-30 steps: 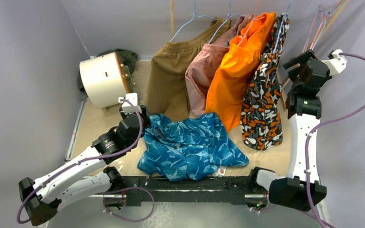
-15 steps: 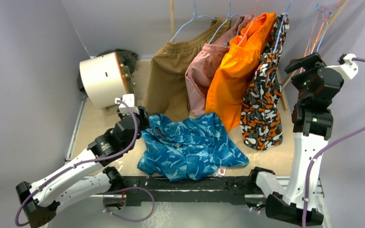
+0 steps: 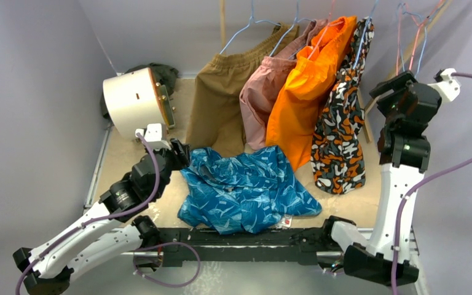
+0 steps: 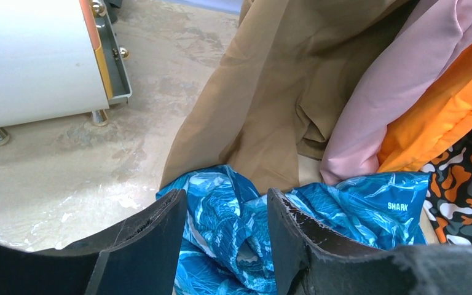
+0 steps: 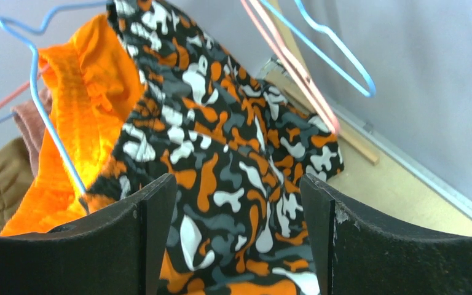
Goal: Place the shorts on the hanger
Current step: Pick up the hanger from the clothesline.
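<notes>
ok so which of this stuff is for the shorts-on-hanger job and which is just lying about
For the job: blue patterned shorts, pink-red wire hanger, left gripper, right gripper.

Just lying about: brown shorts, pink garment, orange shorts, camo-print garment, white drum.

Shorts (image 3: 246, 190) lie heaped on the surface (image 3: 129, 160), centre-front. Directly behind them hangs a row of hung garments (image 3: 264, 98), and the lower hems of the middle ones reach down to the shorts' rear edge. Rightmost garment (image 3: 341, 135) hangs just right of the heap. Drum (image 3: 132, 101) lies on its side at back-left, with a cloth bundle (image 3: 163, 72) behind it. Hanger (image 5: 295, 70) hangs in the back-right corner, right of the row, with a second hanger (image 5: 350, 58) just beside it. Left hand (image 3: 181, 153) is at the shorts' left-rear edge, in front of the drum. Right hand (image 3: 393, 86) is raised at right — between rightmost garment and the hangers.
</notes>
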Controlling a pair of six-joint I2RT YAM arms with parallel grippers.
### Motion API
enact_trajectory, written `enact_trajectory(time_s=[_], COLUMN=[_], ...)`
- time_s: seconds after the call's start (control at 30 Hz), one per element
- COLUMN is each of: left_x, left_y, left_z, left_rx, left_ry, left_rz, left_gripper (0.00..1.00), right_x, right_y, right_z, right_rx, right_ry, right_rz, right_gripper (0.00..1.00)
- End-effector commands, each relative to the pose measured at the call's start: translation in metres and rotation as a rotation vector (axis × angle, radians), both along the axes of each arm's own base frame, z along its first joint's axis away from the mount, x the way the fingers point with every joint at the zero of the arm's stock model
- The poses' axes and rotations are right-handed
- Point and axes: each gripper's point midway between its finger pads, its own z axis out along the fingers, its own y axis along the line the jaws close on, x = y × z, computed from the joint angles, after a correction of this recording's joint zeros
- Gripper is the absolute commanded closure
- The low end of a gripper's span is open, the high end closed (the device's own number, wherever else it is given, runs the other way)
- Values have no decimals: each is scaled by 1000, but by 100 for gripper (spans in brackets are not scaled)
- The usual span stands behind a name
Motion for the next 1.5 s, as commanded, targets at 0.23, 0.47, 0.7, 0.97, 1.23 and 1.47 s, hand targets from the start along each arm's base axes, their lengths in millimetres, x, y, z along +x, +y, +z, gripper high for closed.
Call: enact_trajectory(time_s=[0.23, 0.47, 0.7, 0.97, 1.23, 1.47], left_x=[0, 2, 2, 7, 21, 29], left_y=[-3, -8, -10, -14, -7, -12], left_z=[25, 21, 20, 9, -18, -43], left_rx=[-65, -57, -61, -29, 102, 183], left_ry=[-35, -22, -19, 11, 67, 121], left_rz=[-10, -24, -29, -30, 59, 70], left_gripper=[50, 50, 50, 50, 50, 52], right_x=[1, 13, 20, 16, 4, 16], right_y=[-52, -67, -81, -68, -82, -99], right_z=[32, 25, 20, 26, 3, -2], right_rx=[-170, -222, -238, -169, -176, -223], right_ry=[35, 88, 109, -6, 77, 117], right_rz=[-225, -271, -332, -277, -373, -439], right_gripper=[13, 12, 12, 11, 11, 10])
